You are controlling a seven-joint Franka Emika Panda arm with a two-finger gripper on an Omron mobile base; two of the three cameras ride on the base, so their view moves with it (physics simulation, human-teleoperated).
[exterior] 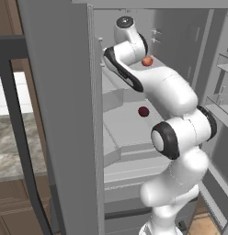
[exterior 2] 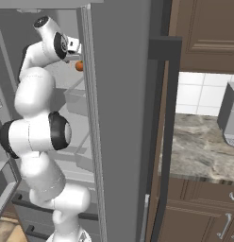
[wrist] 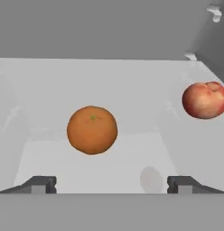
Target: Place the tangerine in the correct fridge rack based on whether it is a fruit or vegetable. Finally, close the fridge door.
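Note:
The tangerine [wrist: 92, 130] rests on the pale top fridge rack [wrist: 132, 81], just ahead of my gripper [wrist: 112, 185] and slightly left of its centre. My two fingertips [wrist: 41, 184] stand wide apart, open, with nothing between them and clear of the fruit. From the base the tangerine [exterior: 147, 61] shows only as an orange spot [exterior 2: 79, 65] past the door's edge. The fridge door [exterior: 60, 114] stands open, its dark bar handle [exterior: 14, 128] facing outward.
A red-yellow fruit [wrist: 204, 100] lies on the same rack, to the right. A dark red fruit [exterior: 143, 111] sits on the lower shelf. The other door [exterior 2: 119, 118] is open too, with door bins [exterior: 222, 98] beside my arm. Marble counter [exterior 2: 199, 146] at right.

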